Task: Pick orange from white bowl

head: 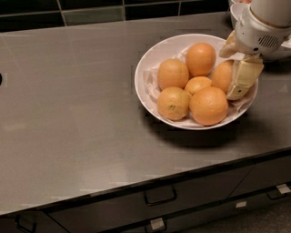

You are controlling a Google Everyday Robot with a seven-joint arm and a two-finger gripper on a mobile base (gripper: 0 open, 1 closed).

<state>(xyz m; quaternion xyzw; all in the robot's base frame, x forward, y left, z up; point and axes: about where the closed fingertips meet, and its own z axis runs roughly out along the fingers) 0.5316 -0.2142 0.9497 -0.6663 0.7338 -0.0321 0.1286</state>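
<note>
The wide white bowl [144, 63] lined with crumpled paper sits on the right half of the grey counter and holds six oranges. The large, plain, slightly oval orange [221, 75] lies at the bowl's right side. My gripper [231, 75] comes down from the upper right over the bowl's right rim. Its cream fingers [243, 78] stand on the near and far sides of that orange, open around it, and hide its right part. The orange rests in the bowl among the others.
A paler orange with a dark speck [173, 103] and a big orange [208, 106] lie at the bowl's front. A smaller white bowl [235, 12] stands behind my gripper at the top right. The counter's front edge [136, 189] runs above drawers.
</note>
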